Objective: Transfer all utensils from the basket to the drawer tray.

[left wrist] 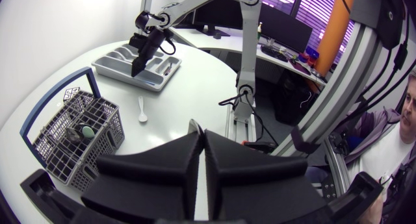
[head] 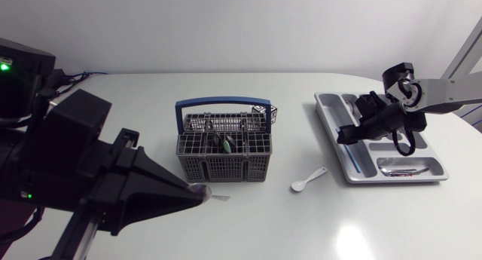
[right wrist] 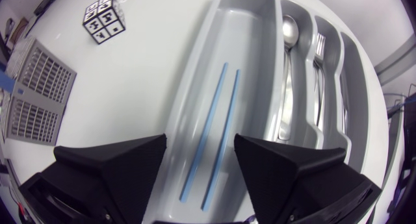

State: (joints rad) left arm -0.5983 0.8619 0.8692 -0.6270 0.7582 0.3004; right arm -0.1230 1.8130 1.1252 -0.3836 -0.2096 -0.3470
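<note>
My left end effector (left wrist: 198,136) is hanging up close. Its fingers are pressed together on what is looking to me like a thin silver spoon (head: 215,194). That spoon is seeming light, stiff and slippery, so I am thinking a tight pinch on the handle is best.

Next, the basket (head: 224,168) is standing on the surface (head: 263,222), with a dark and green utensil (head: 225,145) poking up inside. I am guessing the end that is sticking up is the place to take it.

Past that, a white spoon (head: 309,178) is lying flat between the basket and the tray. It is looking small, light and low, so I am judging the handle end easiest to pinch.

Farthest, my right end effector (right wrist: 201,146) is hovering spread wide and holding nothing over the drawer tray (right wrist: 195,62). Under it, two blue chopsticks (right wrist: 218,126) are lying in the long slot.
</note>
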